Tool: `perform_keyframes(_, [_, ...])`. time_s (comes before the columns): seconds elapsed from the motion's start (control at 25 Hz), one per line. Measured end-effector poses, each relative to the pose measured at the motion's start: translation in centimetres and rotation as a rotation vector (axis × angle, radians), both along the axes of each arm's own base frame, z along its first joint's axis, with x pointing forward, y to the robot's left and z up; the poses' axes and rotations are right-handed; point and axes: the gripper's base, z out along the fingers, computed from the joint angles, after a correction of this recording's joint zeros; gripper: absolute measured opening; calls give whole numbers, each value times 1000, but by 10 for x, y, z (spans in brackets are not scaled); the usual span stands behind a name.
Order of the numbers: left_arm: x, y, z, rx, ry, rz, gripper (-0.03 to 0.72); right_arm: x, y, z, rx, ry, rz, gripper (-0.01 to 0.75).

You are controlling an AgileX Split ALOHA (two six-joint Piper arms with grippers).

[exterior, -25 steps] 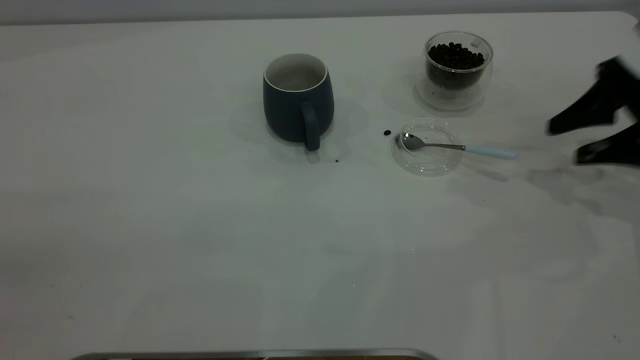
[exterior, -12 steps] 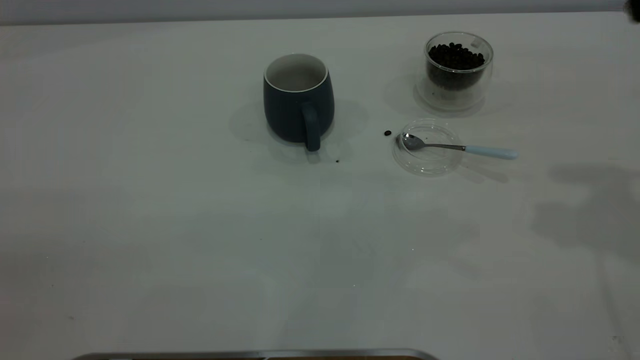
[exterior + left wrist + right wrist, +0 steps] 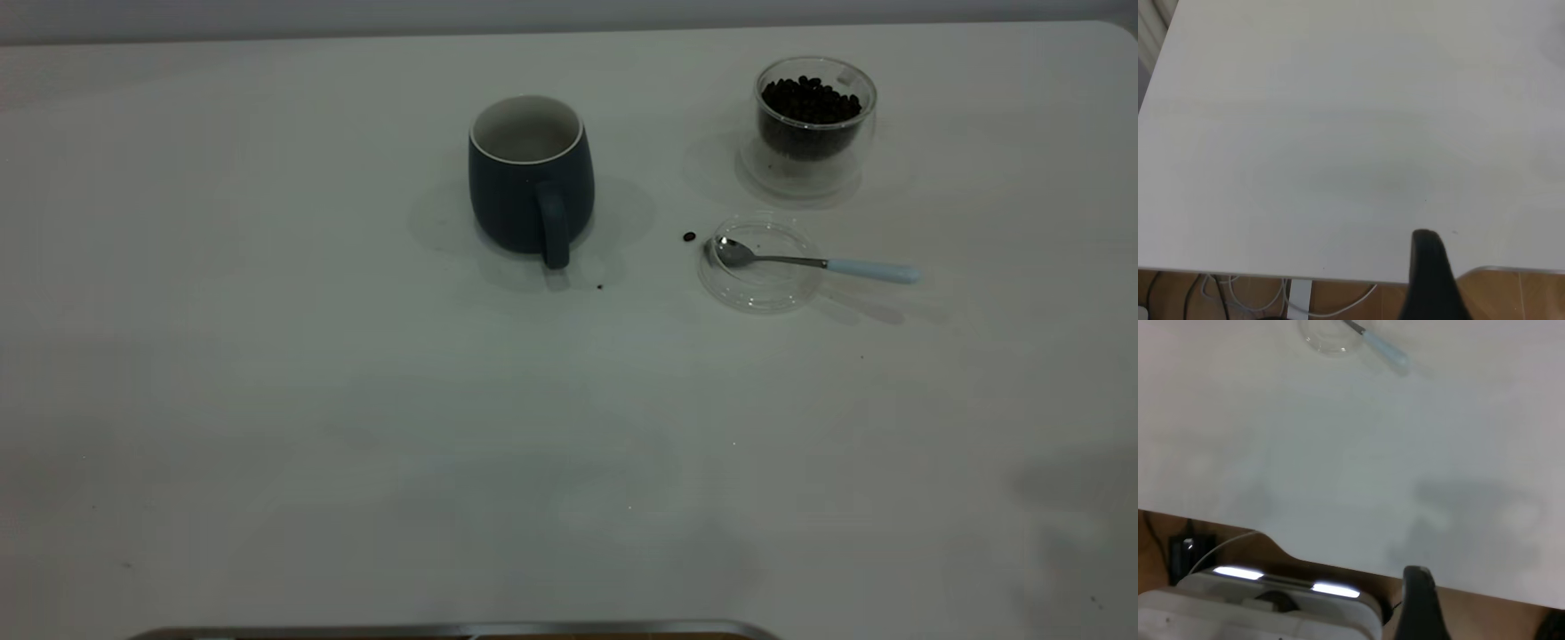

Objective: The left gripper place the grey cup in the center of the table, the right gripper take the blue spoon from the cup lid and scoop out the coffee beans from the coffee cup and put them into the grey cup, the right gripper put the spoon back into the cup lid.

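Near the middle of the table (image 3: 267,400) stands the grey cup (image 3: 531,178), upright, its loop handle facing the exterior camera and its white inside showing no beans that can be made out. To its right, well apart, sits the coffee cup (image 3: 815,120), upright and holding the coffee beans (image 3: 809,100). Between the two and nearer the camera lies the cup lid (image 3: 758,263), with the blue spoon (image 3: 818,262) resting in it: the metal bowl inside the lid, the pale blue handle reaching out over the rim to the right. One stray bean (image 3: 689,236) lies on the table just beside the lid's left edge, and a small dark speck (image 3: 599,286) sits near the grey cup's handle.

Neither arm appears in the exterior view. The right end effector (image 3: 1421,603) shows only as one dark finger in its wrist view, far from the lid (image 3: 1331,337) and spoon (image 3: 1381,347), over the table's edge; its opening cannot be told. The left end effector (image 3: 1431,277) likewise shows a single dark finger above bare table near the edge, well away from every object, opening not discernible.
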Motion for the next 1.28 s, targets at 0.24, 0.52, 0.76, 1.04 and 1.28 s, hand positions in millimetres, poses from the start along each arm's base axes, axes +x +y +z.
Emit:
perform_keyframes(0.24, [0, 0, 0, 0, 0, 0, 567, -54, -7, -7, -22, -106, 1, 585])
perform_keyframes(0.52, [0, 0, 0, 2, 0, -1, 567, -111, -13, -17, -28, -290, -1, 586])
perform_keyframes(0.76, [0, 0, 0, 2, 0, -1, 567, -135, -15, -38, -22, -388, -5, 586])
perform_keyframes(1.04, [0, 0, 0, 2, 0, -1, 567, -150, -16, -39, -14, -485, -7, 586])
perform_keyframes(1.28, [0, 0, 0, 1, 0, -1, 567, -157, -16, -39, -9, -537, -8, 586])
